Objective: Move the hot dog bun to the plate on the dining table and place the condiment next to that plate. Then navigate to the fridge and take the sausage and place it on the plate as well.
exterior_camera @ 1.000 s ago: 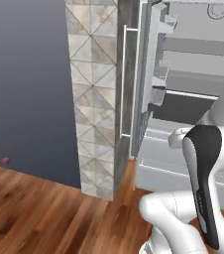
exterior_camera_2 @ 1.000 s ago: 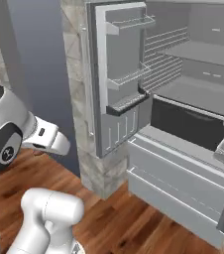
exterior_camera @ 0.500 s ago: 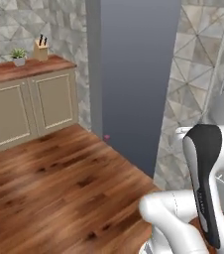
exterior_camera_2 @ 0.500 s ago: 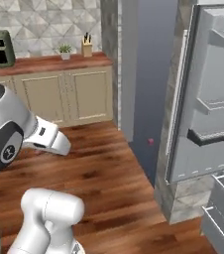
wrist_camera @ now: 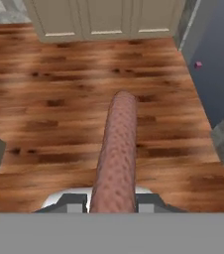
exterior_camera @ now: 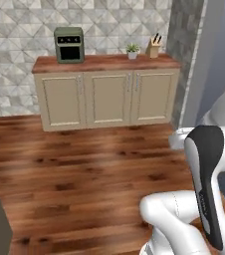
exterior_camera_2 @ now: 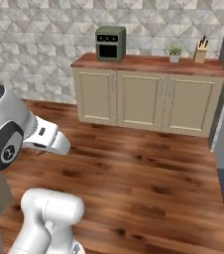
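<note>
The gripper (wrist_camera: 113, 204) is clamped on the sausage (wrist_camera: 116, 154), a slender reddish-brown cylinder with a pebbled skin that sticks straight out from between the fingertips, whose tops barely rise above the bottom of the hand view. Beneath and ahead of the gripper lies a broad stretch of wood-plank floor (exterior_camera: 79, 174). Beyond the sausage's far end stands a cream three-door cabinet (exterior_camera_2: 143, 101) with a reddish wood desk top (exterior_camera: 102, 63), backed by a grey diamond-tiled wall (exterior_camera_2: 44, 34). On the desk sit a boxy green toaster oven (exterior_camera: 68, 45), a small potted plant (exterior_camera_2: 174, 53) and a knife block (exterior_camera: 154, 49), too small for detail. To the gripper's right a blue-grey panel (wrist_camera: 218, 54) is cut off at the edge.
</note>
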